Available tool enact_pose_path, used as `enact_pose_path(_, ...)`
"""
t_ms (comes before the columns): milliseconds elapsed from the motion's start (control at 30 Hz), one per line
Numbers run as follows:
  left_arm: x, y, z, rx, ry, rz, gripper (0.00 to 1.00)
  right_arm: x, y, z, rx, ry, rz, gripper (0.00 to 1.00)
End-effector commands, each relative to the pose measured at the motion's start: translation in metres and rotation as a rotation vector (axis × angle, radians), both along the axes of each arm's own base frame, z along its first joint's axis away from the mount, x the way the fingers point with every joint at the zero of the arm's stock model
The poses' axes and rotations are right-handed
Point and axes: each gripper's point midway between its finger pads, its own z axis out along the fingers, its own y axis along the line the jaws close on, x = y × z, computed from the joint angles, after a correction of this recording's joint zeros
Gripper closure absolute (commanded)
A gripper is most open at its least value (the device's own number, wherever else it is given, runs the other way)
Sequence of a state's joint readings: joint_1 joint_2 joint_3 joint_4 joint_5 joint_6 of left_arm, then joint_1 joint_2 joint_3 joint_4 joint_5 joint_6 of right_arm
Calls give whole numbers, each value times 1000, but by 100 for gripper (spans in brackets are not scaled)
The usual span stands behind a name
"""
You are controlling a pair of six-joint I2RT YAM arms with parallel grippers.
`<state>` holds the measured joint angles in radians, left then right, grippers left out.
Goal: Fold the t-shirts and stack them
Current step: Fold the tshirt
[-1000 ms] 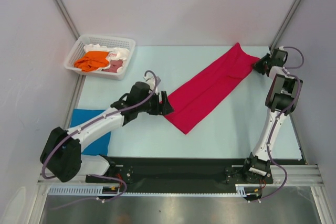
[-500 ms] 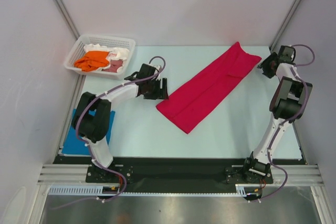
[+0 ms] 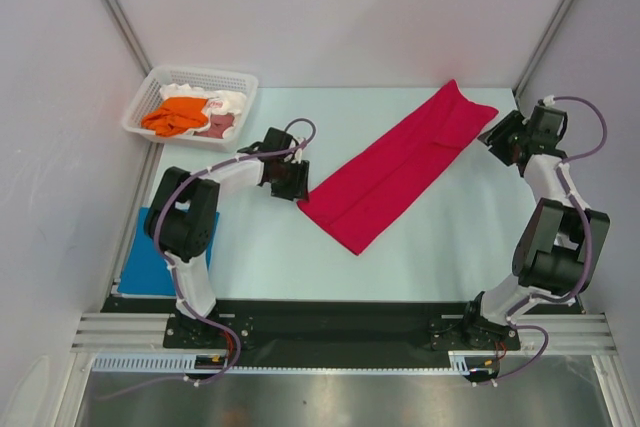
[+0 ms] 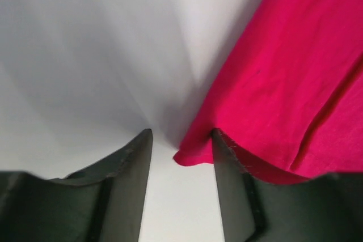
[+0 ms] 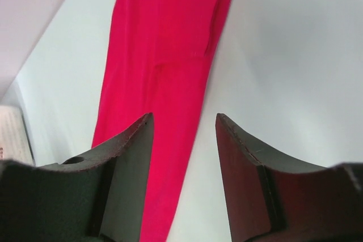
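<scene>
Your left tool point(image 4: 182, 134) has shifted beside the crimson t-shirt's point(image 3: 395, 172) corner, spread and empty. Your right tool point(image 5: 184, 118) has released the far end and is spread too. The basket point(image 3: 238, 107) sits near the left arm.

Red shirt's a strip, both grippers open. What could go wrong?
1. Only the corner of the red t-shirt lies inside the open left gripper; closing could pinch one layer or miss, and the fold may slip open.
2. The right gripper hangs open beyond the shirt's far end, holding nothing; a one-sided lift would likely skew the strip.
</scene>
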<state>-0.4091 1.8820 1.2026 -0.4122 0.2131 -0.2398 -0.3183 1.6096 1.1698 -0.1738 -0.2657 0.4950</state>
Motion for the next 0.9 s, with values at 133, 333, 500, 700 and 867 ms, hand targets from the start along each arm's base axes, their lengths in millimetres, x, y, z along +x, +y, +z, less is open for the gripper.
enact_pose_path(133, -16, -6, -32, -47, 76, -44, 84, -18, 50, 12, -7, -39, 128, 48)
enact_pose_path(333, -53, 5, -27, -89, 108, 68, 100, -32, 73, 16, -42, -25, 177, 48)
enact_pose_path(500, -127, 8, -32, -215, 140, 202, 100, -33, 78, 20, -48, -37, 193, 48)
enact_pose_path(700, -195, -27, -6, -352, 68, 215, 100, -31, 91, 12, -56, -17, 247, 48)
enact_pose_path(867, -247, -72, 19, -466, 67, 217, 100, -29, 103, 4, -55, -10, 277, 49)
